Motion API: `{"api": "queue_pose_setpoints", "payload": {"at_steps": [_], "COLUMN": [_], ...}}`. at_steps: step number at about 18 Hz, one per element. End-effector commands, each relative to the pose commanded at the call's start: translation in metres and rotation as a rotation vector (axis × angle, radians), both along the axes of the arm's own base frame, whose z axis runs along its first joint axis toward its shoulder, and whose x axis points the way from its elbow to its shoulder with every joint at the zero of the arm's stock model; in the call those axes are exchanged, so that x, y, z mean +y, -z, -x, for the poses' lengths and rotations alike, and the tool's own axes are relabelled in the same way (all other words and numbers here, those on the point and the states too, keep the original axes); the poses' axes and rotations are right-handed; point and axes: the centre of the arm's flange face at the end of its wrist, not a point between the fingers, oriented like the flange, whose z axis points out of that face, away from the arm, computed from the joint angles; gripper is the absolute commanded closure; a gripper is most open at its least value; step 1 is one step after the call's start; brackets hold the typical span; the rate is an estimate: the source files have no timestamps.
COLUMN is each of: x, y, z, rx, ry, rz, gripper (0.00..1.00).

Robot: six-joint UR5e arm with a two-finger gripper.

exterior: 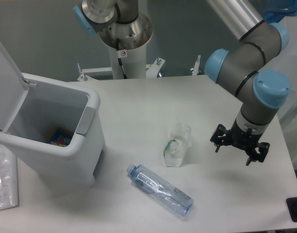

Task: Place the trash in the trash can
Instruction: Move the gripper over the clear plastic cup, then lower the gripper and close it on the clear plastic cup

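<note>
Hovering empty and spread right of the small crumpled clear plastic wrapper (177,146), the fingers (217,144) had grasped nothing; reaching it seemed next, then the large white rectangular bin (70,150).

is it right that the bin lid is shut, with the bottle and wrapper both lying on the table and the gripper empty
Not quite: the camera view shows the trash can with its lid open, swung up at the left. The rest holds: the bottle and wrapper lie on the table, and the gripper holds nothing.
</note>
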Motion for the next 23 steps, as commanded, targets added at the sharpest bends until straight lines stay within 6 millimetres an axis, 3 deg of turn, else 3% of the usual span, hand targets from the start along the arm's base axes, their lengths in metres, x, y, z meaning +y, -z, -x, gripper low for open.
{"api": "queue_pose_setpoints", "payload": {"at_steps": [7,11,13,15,19,23], "x": [0.002,0.027,0.039,0.033,0.014,0.013], "y": [0.016,0.02,0.032,0.053,0.066,0.074], "z": [-0.02,-0.058,-0.082,-0.099,-0.136,-0.134], "rx": [-0.057,-0.133,-0.188,-0.216,-0.229,-0.231], "ry": [-0.065,-0.164,-0.182,-0.18,-0.153,-0.151], "rz": [0.02,0.062,0.105,0.148,0.217,0.232], "gripper": [0.0,0.0,0.0,0.0,0.0,0.0]}}
